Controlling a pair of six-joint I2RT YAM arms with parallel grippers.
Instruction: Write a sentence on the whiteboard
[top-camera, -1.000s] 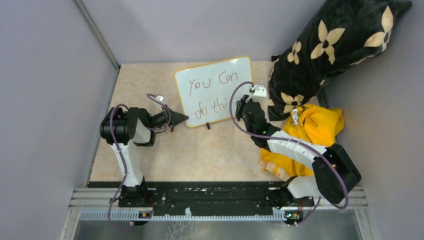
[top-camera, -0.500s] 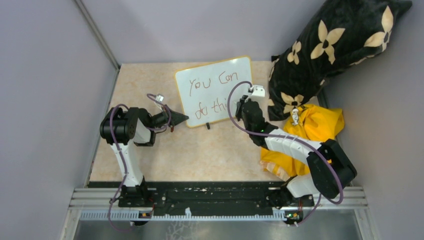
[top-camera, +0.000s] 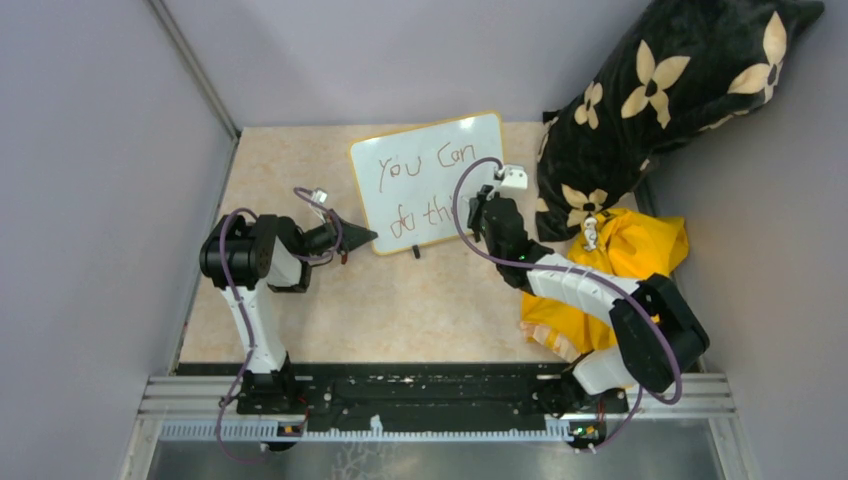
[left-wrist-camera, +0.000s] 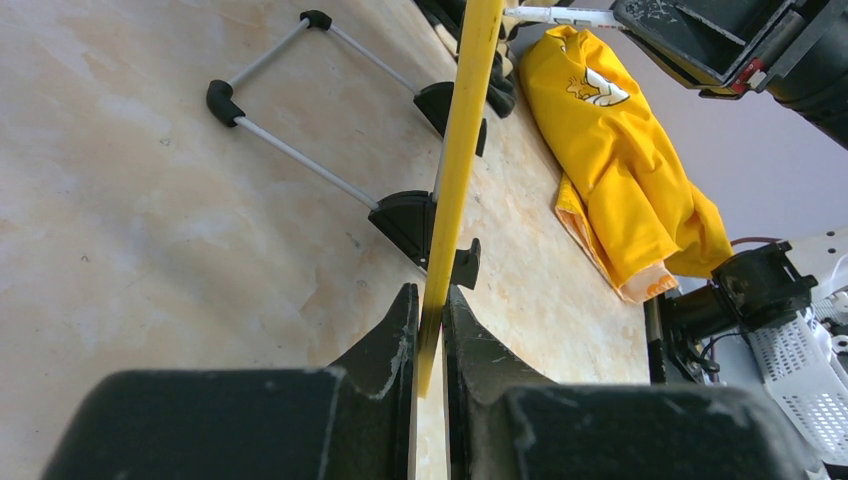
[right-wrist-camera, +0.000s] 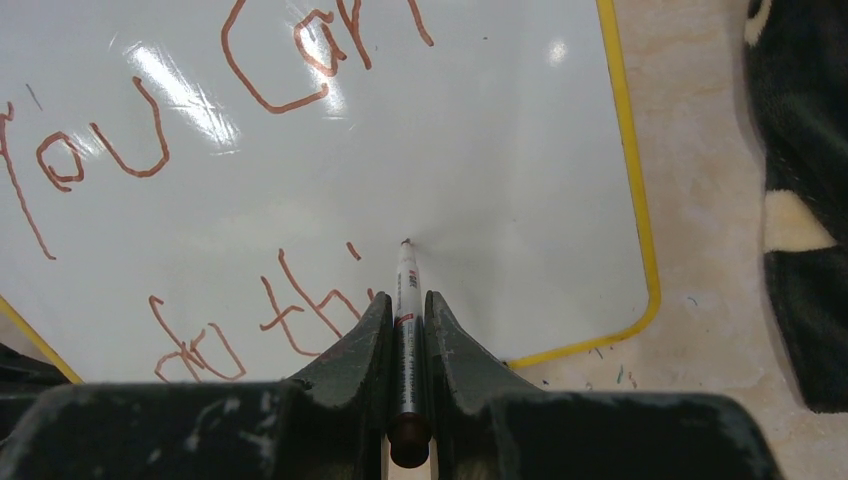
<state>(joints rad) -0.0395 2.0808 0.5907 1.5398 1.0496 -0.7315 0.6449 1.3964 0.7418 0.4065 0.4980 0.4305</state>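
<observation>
The small glossy yellow-framed whiteboard (top-camera: 430, 180) stands on the beige desk (top-camera: 400, 300), with the left gripper (left-wrist-camera: 430, 310) clenched on its edge. The right gripper (right-wrist-camera: 405, 305) grasps a slim white marker (right-wrist-camera: 405, 275). The reddish-brown handwritten sentence (top-camera: 395, 168) lacks its final "s": write it beside "thi".

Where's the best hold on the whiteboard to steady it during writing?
Pinch the thin yellow frame at the near left corner, coming from the left, jaws straddling the edge. The whiteboard stands propped on black feet, so its rim is exposed, and that corner is clear of the marker. The left gripper is there now.
</observation>
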